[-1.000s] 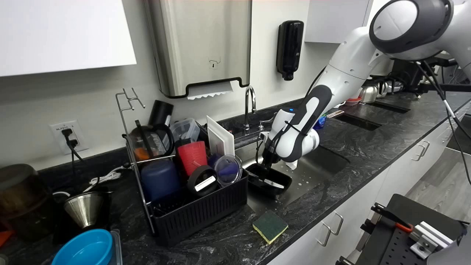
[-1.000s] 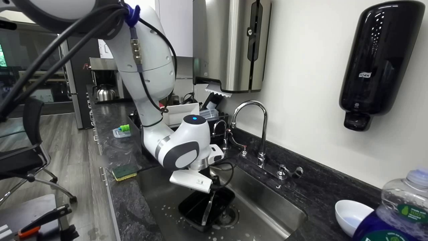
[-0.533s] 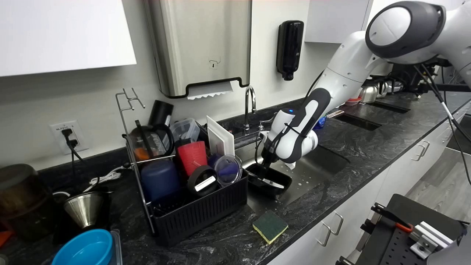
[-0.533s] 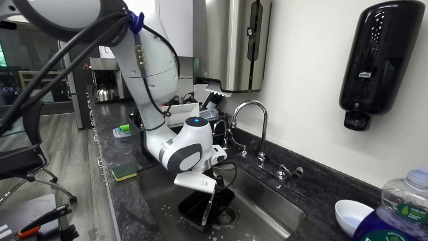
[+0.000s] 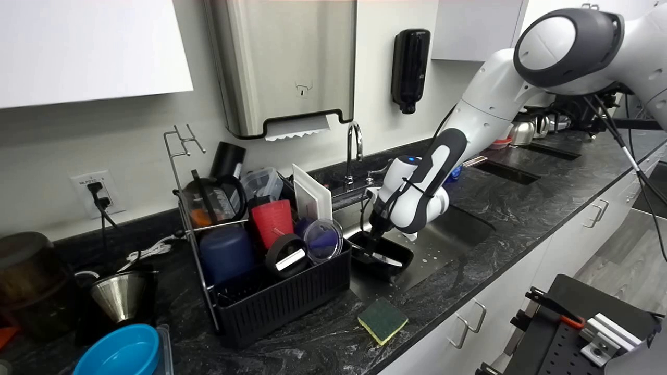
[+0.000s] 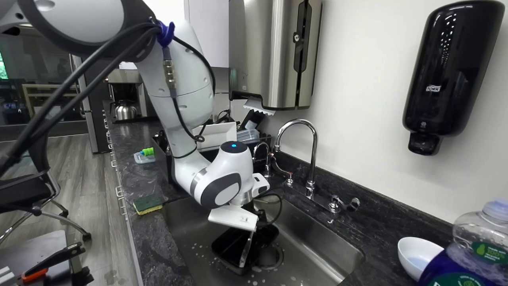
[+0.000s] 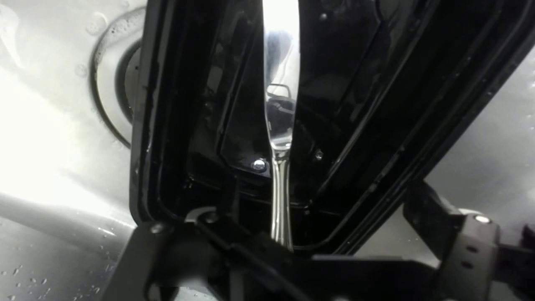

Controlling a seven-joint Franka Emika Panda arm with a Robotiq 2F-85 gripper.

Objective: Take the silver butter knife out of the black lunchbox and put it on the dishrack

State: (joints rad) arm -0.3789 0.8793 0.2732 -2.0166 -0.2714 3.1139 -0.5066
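Gripper: spread wide, nothing held; the knife is straddled at its handle by the fingers, one of them much nearer than the other.
Lunchbox: set in the sink, with the knife lying lengthwise inside it; the handle's end is hidden.
Handle: judged ready to be pinched; the fingers should be centred on it before being drawn together, lest the knife be shoved sideways.
Rim: one finger appears out past it; fingertip depth cannot be told. If it is caught, the box may be dragged along.
Water drops: slippery metal is to be expected, so a firm, square squeeze is called for.
Blade: should be raised straight up past the walls before any swing is made.
Dishrack: standing beside the sink, crowded with cups; should be approached slowly.
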